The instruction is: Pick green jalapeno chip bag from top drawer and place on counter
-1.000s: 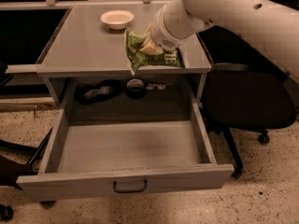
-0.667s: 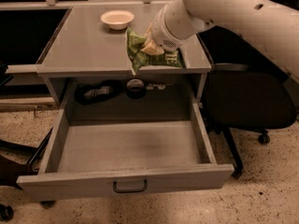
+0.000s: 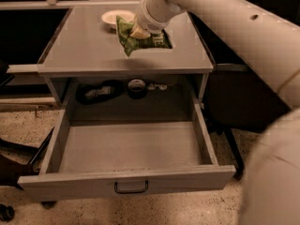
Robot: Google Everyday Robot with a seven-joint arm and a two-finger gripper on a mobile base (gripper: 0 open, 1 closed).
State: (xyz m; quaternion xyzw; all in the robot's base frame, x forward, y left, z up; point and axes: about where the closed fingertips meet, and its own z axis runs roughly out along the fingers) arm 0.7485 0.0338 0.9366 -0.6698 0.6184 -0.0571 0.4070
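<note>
— Where was the green jalapeno chip bag (image 3: 149, 41)?
— Upper centre, over the counter (image 3: 79, 46) beside a bowl (image 3: 111, 18). It was crinkled green with pale lettering, clenched in the gripper (image 3: 139, 32).
— The top drawer (image 3: 131, 149)?
— Open, lower centre.

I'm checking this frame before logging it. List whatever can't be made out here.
Camera view:
- Pincer, over the counter atop the green jalapeno chip bag: mostly hidden by the arm's wrist.
- Whether the bag touches the counter: unclear.
- Bowl: partly hidden behind the bag.
- Dark items at the back of the top drawer: too dim to identify.
</note>
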